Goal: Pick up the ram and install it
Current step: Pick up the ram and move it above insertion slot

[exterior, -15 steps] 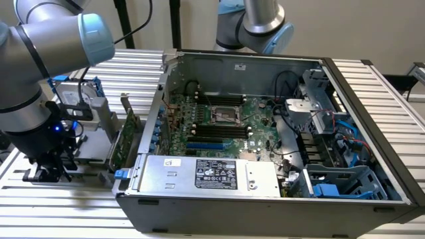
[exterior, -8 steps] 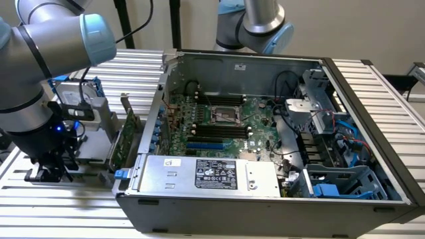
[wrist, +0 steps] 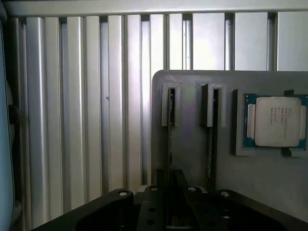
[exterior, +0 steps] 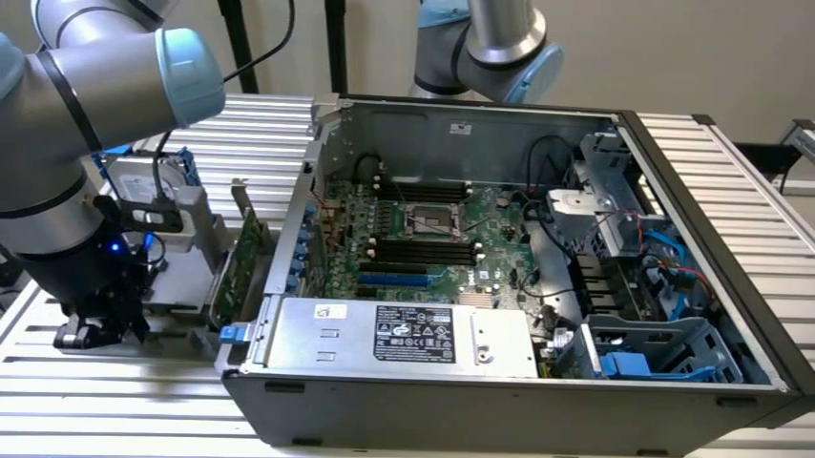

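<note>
Ram (wrist: 170, 139) stands on edge in the holder (wrist: 192, 154) slot farthest from the CPU (wrist: 276, 121). Gripper (wrist: 169, 182) is over it; can't tell if clamped. Centre on the stick, lift straight along the slot, no twist.

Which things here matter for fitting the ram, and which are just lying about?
For the job: ram stick in the gray holder, claw, motherboard memory slots.
Lying about: processor chip, expansion card, power supply.

The black label (exterior: 414, 334) on the power supply (exterior: 499, 345), along the case's (exterior: 510, 412) near edge, carries white print and symbols I can't make out. Faint lines on the processor (wrist: 277, 121) lid are unreadable too.
</note>
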